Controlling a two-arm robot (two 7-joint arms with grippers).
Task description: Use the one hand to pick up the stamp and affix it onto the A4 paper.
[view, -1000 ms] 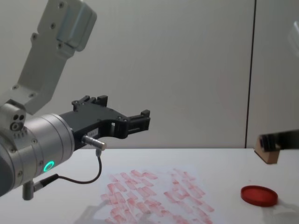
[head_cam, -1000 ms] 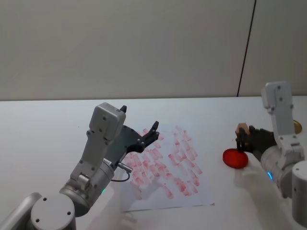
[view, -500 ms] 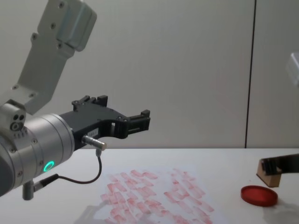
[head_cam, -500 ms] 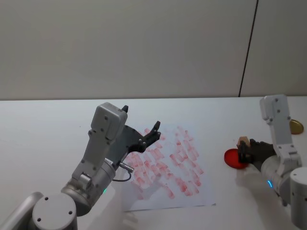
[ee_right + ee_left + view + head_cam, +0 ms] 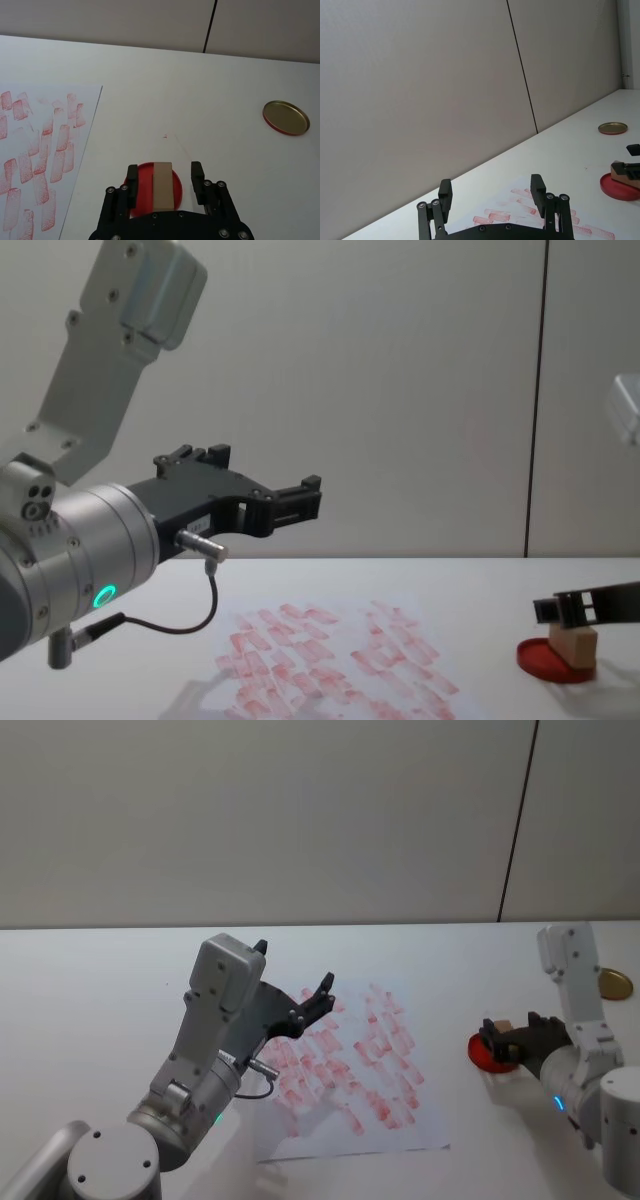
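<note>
Light-tan wood marks the stamp [image 5: 162, 185], which stands between the fingers of the right gripper [image 5: 162, 182], its long axis running straight out along them and its base down on the red ink pad [image 5: 545, 660] directly beneath the tool. From the right wrist view there is a visible gap on each side between the block and the fingers [image 5: 197, 176], so the jaws look moderately wide and not clamped; whether either pad touches the wood I cannot tell. The A4 paper [image 5: 395, 1120], covered in pinkish-red marks, lies well off to the inner side of this gripper, toward the robot's middle, but the coming move does not go there: the jaws are opening to let go, and the gripper then lifts away empty, leaving the stamp on the pad. A brass-coloured lid [image 5: 285, 117] lies ahead of the tool on its outer side. The left gripper [image 5: 491, 192] hangs idle above the paper's near-left part, fingers spread wide, holding nothing
</note>
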